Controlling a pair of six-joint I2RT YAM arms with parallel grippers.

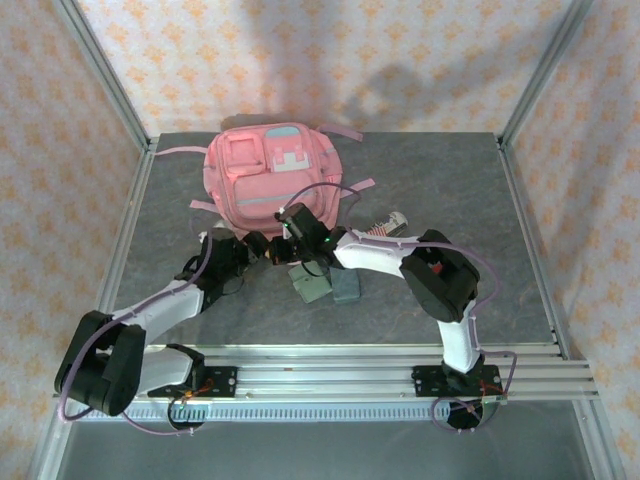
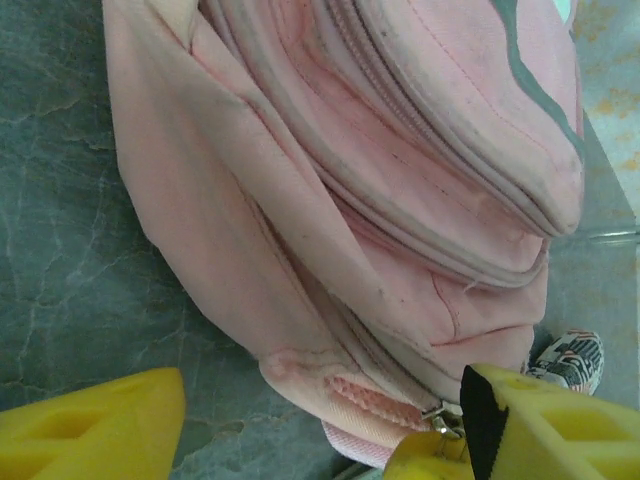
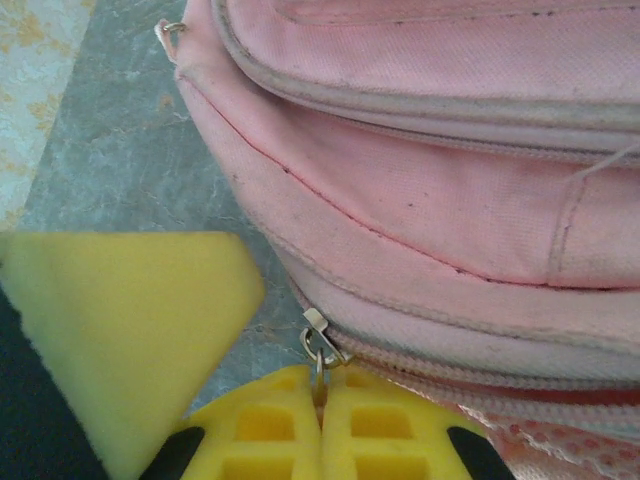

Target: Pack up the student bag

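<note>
Evidently one large pink fabric backpack (image 1: 270,175) lay far back on the grey stone-look table (image 1: 450,190), a patterned item to its right. Two grippers met its near edge: left gripper (image 2: 318,425) spread wide, right gripper (image 3: 320,392) pinching one metal zipper pull (image 3: 318,335).

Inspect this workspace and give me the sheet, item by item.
Surface: grey stone-look table.
Job's things: pink student bag lying flat at the far side.
Clutter: grey-green block and grey block in front of the bag; patterned item to its right.
Grippers: left gripper open at the bag's edge; right gripper shut on a zip pull.
Cables: purple cables along both arms.
Surroundings: patterned walls, metal frame.
</note>
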